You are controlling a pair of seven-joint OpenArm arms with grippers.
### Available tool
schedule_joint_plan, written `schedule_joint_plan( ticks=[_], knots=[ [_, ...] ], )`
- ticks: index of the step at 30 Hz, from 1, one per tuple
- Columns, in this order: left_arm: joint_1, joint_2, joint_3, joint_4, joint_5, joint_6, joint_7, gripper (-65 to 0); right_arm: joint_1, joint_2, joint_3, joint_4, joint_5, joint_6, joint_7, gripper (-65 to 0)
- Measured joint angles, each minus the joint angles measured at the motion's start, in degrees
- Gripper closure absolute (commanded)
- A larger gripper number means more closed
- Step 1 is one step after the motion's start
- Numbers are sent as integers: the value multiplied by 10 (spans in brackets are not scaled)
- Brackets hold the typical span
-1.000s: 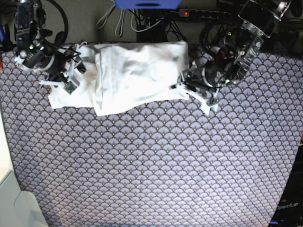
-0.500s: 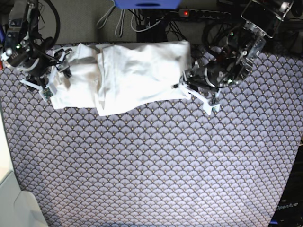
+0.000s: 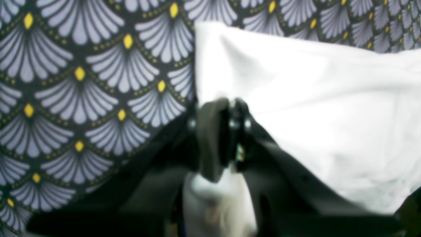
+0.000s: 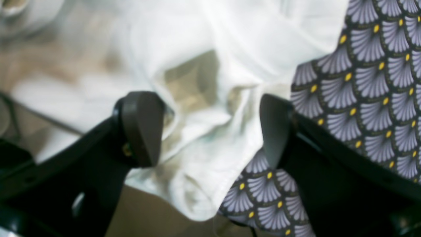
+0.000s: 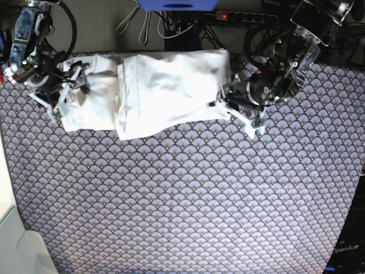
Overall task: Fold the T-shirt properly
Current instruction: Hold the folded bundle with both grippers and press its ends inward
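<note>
Now released: right claw (image 4: 210, 128) spread wide, still over T-shirt (image 5: 165, 91) end.
Left claw (image 3: 223, 138) clamped on opposite hem; cloth flat on worktop (image 5: 188, 200), ready for next fold.

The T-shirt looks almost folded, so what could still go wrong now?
1. The left gripper is pinched shut on the edge of the T-shirt. If that arm pulls away without opening, it could drag the fold loose.
2. The right gripper is open with bunched cloth between its fingers. Moving off, a finger might snag the cloth.
3. That end hangs past the edge of the patterned table cover and may slip off.
</note>
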Motion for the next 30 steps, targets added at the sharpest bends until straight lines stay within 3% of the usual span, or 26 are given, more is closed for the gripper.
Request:
schedule_joint_plan(
  ticks=[4, 9, 18, 21, 30],
  knots=[
    [0, 0, 0, 0, 0, 0, 0, -3, 17, 3, 13, -23, -13, 0, -7, -459],
    [0, 0, 0, 0, 0, 0, 0, -3, 15, 5, 13, -27, -9, 0, 27, -458],
    [0, -1, 0, 0, 0, 0, 0, -3, 19, 4, 13, -76, -7, 0, 40, -458],
    [0, -1, 0, 0, 0, 0, 0, -3, 15, 4, 13, -77, -9, 0, 73, -458],
    [0, -1, 0, -1, 0, 0, 0, -3, 9, 0, 10, -85, -9, -3, 79, -458]
  ],
)
